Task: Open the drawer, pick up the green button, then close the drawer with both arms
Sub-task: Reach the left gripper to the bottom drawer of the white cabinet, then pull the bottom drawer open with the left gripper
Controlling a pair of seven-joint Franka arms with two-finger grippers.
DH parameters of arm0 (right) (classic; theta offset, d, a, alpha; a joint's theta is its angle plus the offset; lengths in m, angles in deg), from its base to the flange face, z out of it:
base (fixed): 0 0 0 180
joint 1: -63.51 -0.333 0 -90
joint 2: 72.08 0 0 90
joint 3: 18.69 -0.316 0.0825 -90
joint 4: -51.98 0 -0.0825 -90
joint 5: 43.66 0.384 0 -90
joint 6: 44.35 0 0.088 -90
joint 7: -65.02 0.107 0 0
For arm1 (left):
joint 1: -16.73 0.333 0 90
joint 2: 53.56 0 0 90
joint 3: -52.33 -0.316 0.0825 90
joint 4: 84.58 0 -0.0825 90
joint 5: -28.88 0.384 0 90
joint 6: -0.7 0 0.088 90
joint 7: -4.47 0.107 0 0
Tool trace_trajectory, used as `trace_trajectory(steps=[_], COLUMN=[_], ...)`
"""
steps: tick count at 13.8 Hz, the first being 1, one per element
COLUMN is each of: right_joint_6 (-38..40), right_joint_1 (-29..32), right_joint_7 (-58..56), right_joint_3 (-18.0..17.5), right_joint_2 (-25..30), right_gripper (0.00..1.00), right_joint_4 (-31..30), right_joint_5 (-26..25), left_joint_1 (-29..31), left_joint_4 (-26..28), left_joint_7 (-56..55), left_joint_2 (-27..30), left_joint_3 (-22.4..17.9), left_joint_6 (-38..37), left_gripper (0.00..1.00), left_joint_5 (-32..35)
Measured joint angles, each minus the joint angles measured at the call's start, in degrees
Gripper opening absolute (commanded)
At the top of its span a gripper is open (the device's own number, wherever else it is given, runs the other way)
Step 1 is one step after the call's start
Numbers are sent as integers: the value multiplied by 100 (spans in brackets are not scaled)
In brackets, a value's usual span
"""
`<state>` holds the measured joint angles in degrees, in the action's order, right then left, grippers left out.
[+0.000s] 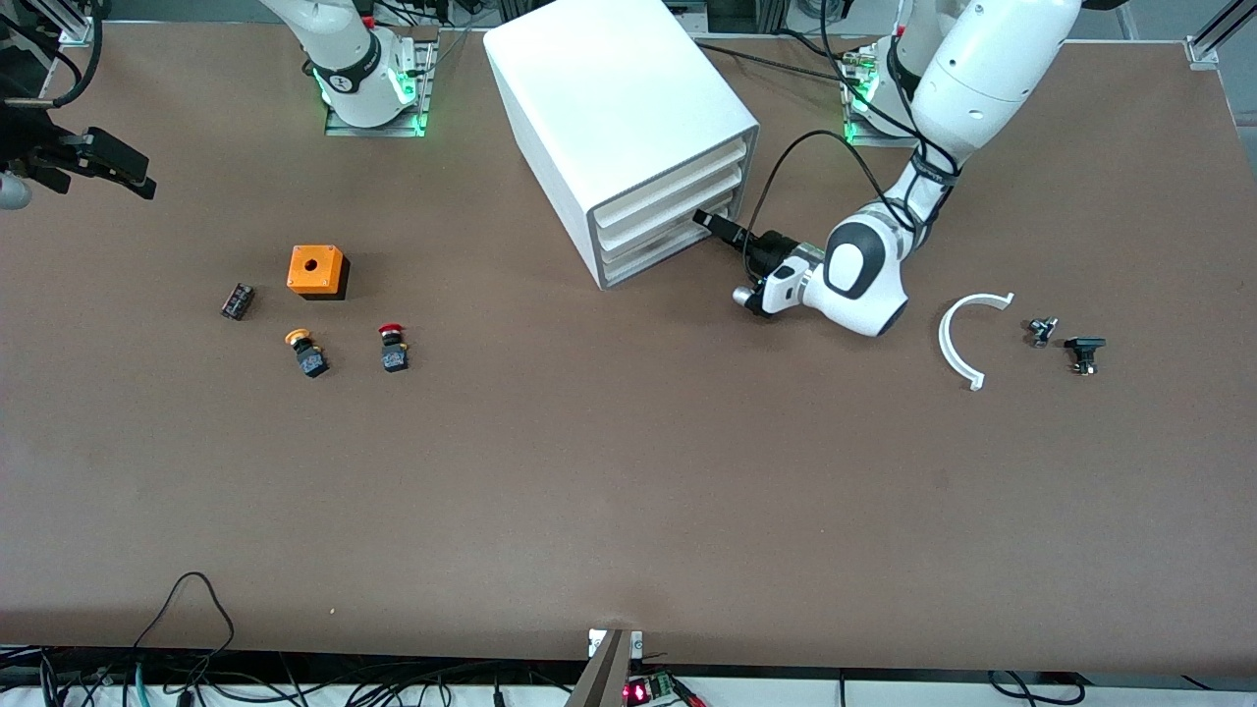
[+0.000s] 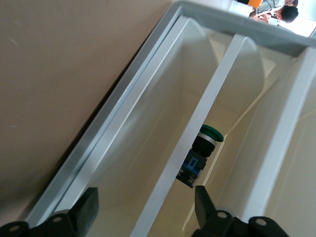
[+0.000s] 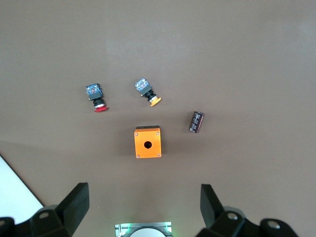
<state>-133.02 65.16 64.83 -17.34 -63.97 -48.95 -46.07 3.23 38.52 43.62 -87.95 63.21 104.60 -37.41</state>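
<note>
A broad brown table (image 1: 628,511) with a matte top fills nearly the whole front view. The light is even and comes from above, so shadows on the top are short and soft. At six o'clock a pale floor strip (image 1: 884,692) runs along the table's edge, strewn with loose black cables (image 1: 196,678). A grey metal post (image 1: 607,673) stands at that edge, with a small red lamp (image 1: 638,693) glowing just beside it. At one o'clock a silver frame rail (image 1: 1213,34) slants at the table's corner, and at eleven o'clock stands another rail (image 1: 74,25). At twelve o'clock dark wires (image 1: 746,59) trail over the top.
</note>
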Motion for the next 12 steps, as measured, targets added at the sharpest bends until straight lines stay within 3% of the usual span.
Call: trace_trajectory(steps=[1,2,3,8,12], right_joint_6=[0,0,0,0,-6], right_joint_1=[0,0,-1,-4,-17], right_joint_7=[-1,-3,-4,-9,-13], right_joint_3=[-2,-5,-8,-12,-21], right_joint_2=[0,0,0,0,-117], right_gripper=[100,100,100,100,100], right_joint_4=[0,0,0,0,5], right_joint_5=[0,0,0,0,0], left_joint_1=[-16,-34,-43,-18,124], left_joint_4=[83,166,231,265,-131], left_joint_7=[3,5,19,171,231], left_joint_2=[0,0,0,100,299], left_joint_3=[117,227,333,396,-427], left_joint_6=[139,311,460,526,626], left_gripper=[64,24,0,0,1], left_joint_5=[-81,-153,-181,-268,-265])
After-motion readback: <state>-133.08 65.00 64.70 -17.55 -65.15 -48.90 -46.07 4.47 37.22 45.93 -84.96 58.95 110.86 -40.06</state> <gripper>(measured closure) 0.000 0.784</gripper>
